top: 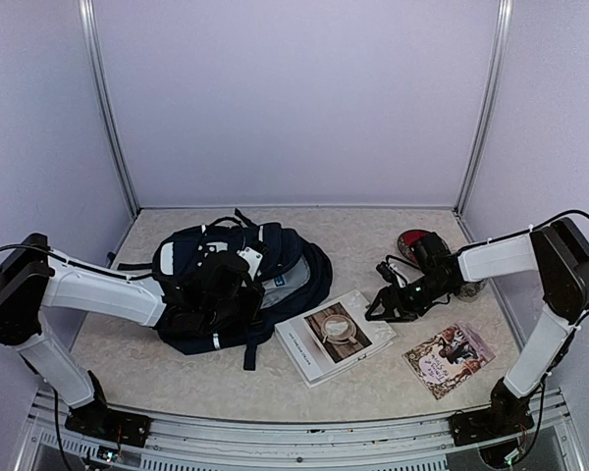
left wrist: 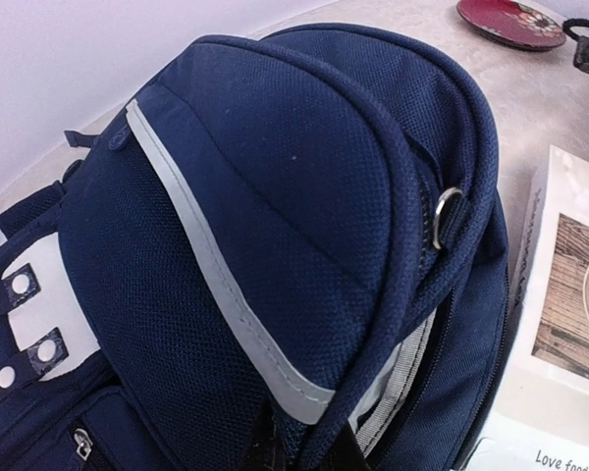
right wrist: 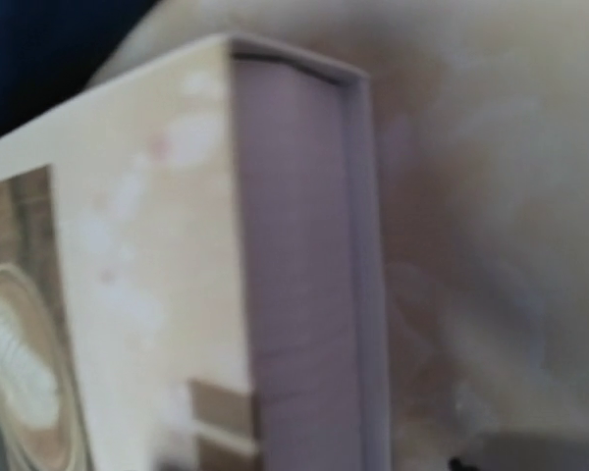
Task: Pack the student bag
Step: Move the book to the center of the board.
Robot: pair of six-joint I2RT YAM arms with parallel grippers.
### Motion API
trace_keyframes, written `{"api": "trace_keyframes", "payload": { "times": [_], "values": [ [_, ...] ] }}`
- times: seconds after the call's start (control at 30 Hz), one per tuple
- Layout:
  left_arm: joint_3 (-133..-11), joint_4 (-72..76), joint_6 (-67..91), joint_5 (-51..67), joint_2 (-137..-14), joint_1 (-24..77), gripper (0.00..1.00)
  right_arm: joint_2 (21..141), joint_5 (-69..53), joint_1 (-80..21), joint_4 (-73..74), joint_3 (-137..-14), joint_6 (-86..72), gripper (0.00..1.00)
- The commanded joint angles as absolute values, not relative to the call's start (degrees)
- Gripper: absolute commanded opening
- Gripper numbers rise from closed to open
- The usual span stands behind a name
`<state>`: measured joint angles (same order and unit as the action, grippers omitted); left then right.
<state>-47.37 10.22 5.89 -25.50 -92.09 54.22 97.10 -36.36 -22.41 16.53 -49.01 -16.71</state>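
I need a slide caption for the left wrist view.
Navy student bag up close, pale stripe across its pocket, white book at right.

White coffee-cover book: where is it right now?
In the top view, the white book lies flat near the middle of the table, just right of the student bag, with the right pincer by its right edge.

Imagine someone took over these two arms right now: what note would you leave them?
Left gripper: on or just above the student bag; open or shut cannot be told.
Right gripper: low at the right edge of the white book; state also unclear.
The bag lies on the left of the table, its side opening seemingly gaping. The book lies beside it, and a small booklet lies near the right arm.
Done: nothing visibly packed.
Left: probably getting the book and booklet into the bag.
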Motion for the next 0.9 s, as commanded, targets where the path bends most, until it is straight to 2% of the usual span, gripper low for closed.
{"api": "trace_keyframes", "payload": {
  "times": [0.0, 0.17, 0.33, 0.43, 0.53, 0.77, 0.87],
  "values": [
    [-46.7, 13.0, 6.6, -18.7, -91.6, 56.3, 0.0, 99.8, -39.3, -23.8, 14.1, -49.8, -16.0, 0.65],
    [-47.2, 15.6, 8.3, -18.2, -95.9, 56.3, 0.0, 99.1, -48.1, -25.3, 5.5, -47.8, -20.9, 0.62],
    [-48.2, 16.3, 8.2, -17.9, -97.2, 56.2, 0.0, 97.1, -50.1, -26.7, 1.9, -47.5, -24.2, 0.24],
    [-48.2, 15.9, 7.7, -18.5, -96.9, 55.9, 0.0, 97.1, -50.4, -26.9, 2.4, -47.5, -24.3, 0.09],
    [-48.0, 15.6, 7.2, -19.0, -95.8, 55.2, 0.0, 97.4, -50.6, -26.9, 2.6, -47.3, -24.6, 0.09],
    [-47.3, 15.3, 6.9, -19.2, -94.0, 54.1, 0.0, 100.6, -50.7, -28.1, 2.3, -48.3, -24.8, 0.23],
    [-47.0, 15.8, 6.9, -19.2, -93.2, 54.1, 0.0, 102.3, -49.7, -28.3, 2.4, -48.9, -24.3, 0.19]
  ]
}}
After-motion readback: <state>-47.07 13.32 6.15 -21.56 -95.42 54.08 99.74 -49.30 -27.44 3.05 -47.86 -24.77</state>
